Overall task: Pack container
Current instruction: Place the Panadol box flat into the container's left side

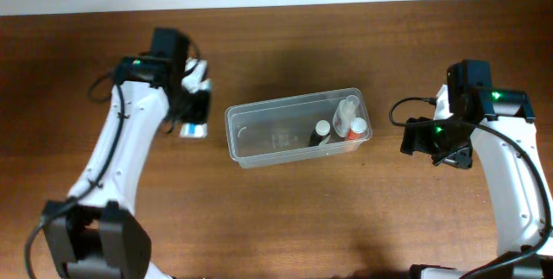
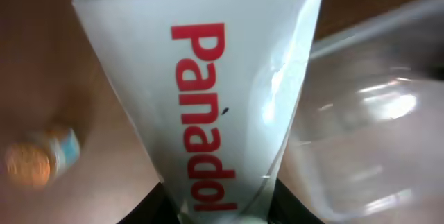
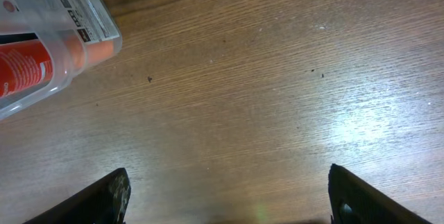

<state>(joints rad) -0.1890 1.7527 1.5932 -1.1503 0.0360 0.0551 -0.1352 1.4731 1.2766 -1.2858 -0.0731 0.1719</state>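
The clear plastic container (image 1: 298,128) lies mid-table with a red-and-white tube (image 1: 356,127) and small white-capped bottles (image 1: 322,129) at its right end. My left gripper (image 1: 193,106) is shut on a white Panadol box (image 2: 208,106), just left of the container, whose clear wall (image 2: 374,113) shows in the left wrist view. My right gripper (image 1: 419,141) is open and empty over bare table, right of the container. The container's corner (image 3: 48,37) with the red tube inside shows at the top left of the right wrist view.
A small bottle with an orange cap (image 2: 41,156) lies on the wood table (image 1: 285,218) left of the held box. A pale wall strip runs along the table's far edge.
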